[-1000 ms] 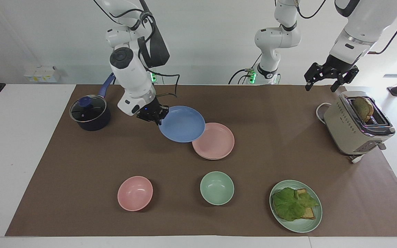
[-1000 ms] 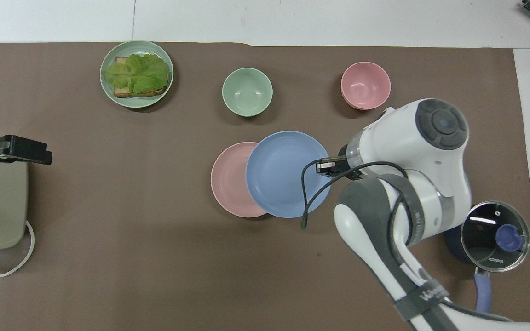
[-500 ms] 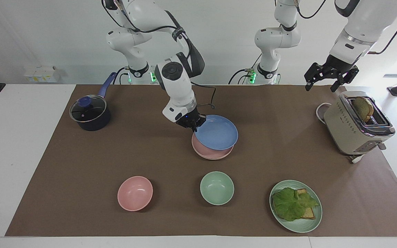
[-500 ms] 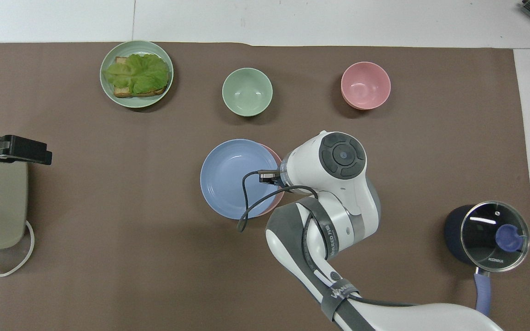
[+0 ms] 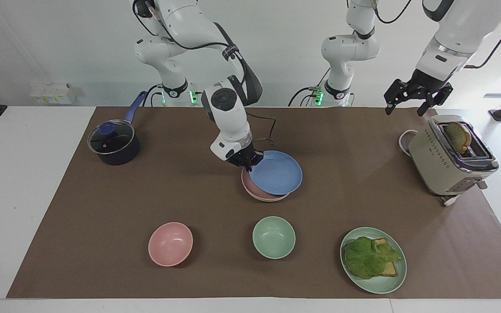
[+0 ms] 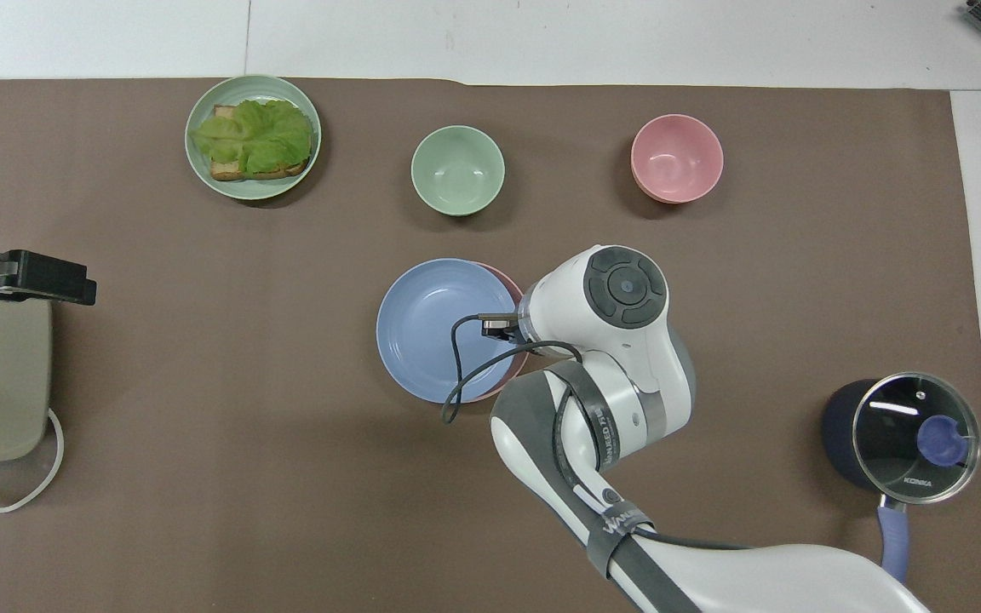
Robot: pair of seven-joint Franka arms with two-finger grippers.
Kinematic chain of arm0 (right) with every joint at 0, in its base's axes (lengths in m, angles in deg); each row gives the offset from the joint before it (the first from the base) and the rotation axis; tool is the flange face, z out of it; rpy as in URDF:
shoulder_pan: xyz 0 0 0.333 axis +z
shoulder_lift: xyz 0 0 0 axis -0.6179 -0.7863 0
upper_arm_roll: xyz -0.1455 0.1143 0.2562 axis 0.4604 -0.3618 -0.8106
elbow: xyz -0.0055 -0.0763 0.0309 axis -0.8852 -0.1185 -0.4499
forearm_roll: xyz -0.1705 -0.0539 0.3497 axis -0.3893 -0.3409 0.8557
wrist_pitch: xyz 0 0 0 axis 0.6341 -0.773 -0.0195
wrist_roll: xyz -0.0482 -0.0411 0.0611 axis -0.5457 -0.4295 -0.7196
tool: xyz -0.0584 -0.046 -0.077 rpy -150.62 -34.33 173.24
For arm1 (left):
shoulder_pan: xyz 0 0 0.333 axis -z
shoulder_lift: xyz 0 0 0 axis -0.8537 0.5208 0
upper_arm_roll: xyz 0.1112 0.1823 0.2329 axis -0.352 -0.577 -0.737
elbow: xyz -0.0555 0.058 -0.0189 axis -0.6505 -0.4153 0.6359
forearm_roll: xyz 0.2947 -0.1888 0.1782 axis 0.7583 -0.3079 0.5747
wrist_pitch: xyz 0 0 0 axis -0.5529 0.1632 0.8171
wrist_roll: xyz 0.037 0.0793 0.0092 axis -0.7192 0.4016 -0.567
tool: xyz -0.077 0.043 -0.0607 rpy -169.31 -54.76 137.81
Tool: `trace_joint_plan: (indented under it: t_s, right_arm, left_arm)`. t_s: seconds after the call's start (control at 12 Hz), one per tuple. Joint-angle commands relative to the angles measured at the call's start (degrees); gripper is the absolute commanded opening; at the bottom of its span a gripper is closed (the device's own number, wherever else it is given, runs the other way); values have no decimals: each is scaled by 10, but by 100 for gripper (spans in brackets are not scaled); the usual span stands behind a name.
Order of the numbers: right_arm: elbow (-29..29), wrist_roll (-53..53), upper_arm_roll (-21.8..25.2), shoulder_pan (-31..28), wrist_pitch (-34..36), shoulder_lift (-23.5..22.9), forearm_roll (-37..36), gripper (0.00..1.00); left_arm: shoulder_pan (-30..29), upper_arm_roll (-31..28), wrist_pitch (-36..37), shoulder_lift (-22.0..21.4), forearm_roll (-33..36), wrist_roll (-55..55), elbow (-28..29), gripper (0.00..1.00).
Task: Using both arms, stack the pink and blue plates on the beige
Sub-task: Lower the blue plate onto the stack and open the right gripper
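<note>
My right gripper (image 5: 249, 164) is shut on the rim of the blue plate (image 5: 276, 172) (image 6: 439, 328), at the edge nearest the pot. The plate hangs slightly tilted, low over the pink plate (image 5: 259, 194), and covers most of it. Only a pink crescent shows, and I cannot tell whether the two plates touch. The beige plate is hidden. My left gripper (image 5: 405, 108) (image 6: 22, 278) waits open in the air over the toaster (image 5: 448, 158), holding nothing.
The toaster, with a bread slice in its slot, stands at the left arm's end. A dark pot with a glass lid (image 5: 113, 143) sits at the right arm's end. Farther from the robots lie a pink bowl (image 5: 170, 243), a green bowl (image 5: 273, 237) and a green plate with lettuce and toast (image 5: 373, 260).
My right arm carried the blue plate from the pot's side across to above the pink plate and lowered it. The left arm has not moved.
</note>
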Motion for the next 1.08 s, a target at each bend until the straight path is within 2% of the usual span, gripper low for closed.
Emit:
trace_joint_plan:
  t_s: [0.0, 0.25, 0.58, 0.67, 0.75, 0.83, 1.0]
  right_arm:
    - [1, -10, -3, -13, 3, 1, 6, 0]
    - [-3, -67, -2, -33, 3, 0, 5, 0]
    - [-9, -63, -3, -26, 1, 1, 10, 1]
    - [-8, -59, -3, -25, 0, 2, 15, 21]
    - [-8, -46, -3, -24, -1, 2, 16, 47]
    - [-6, -37, -3, -21, -2, 2, 8, 99]
    - [7, -36, 5, -13, -3, 8, -33, 100]
  left_arm:
    - [-5, 4, 6, -2, 10, 4, 2, 100]
    - [-5, 4, 6, -2, 10, 4, 2, 100]
    - [-5, 4, 6, -2, 10, 4, 2, 100]
    - [-5, 4, 6, -2, 10, 4, 2, 100]
    - [-5, 4, 6, -2, 10, 4, 2, 100]
    - [-5, 4, 6, -2, 11, 4, 2, 100]
    - [-5, 4, 6, -2, 10, 4, 2, 100]
